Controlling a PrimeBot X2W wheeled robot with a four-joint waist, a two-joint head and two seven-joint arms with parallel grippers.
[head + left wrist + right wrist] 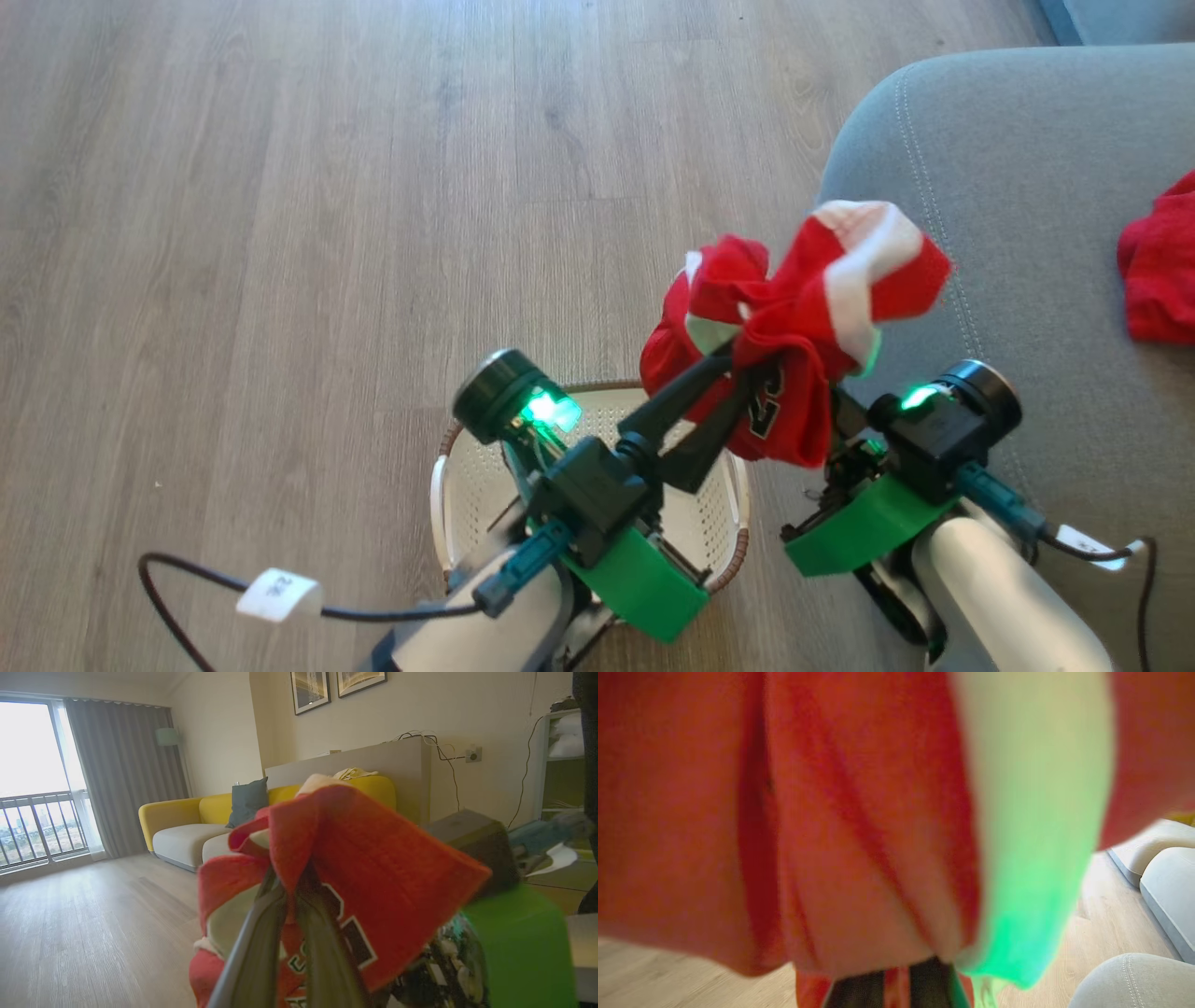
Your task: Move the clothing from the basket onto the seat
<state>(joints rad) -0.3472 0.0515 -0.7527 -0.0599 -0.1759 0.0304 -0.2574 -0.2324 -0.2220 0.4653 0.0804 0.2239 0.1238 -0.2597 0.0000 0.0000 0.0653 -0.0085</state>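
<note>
L pincer [733, 369] grips banded garment [822, 289]; head view adds basket [471, 490], seat [1027, 168].

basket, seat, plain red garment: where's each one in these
basket [478, 467]: head view, perforated inner wall on its left side.
seat [1027, 168]: head view, bare grey top beside the stitching.
plain red garment [1162, 266]: head view, middle of the part showing at the right edge.

Daylight is pouring through the window [32, 765], washing it out; my green lamps [551, 409] are tinting the blurred clothing [831, 835] (far too close for focus).
</note>
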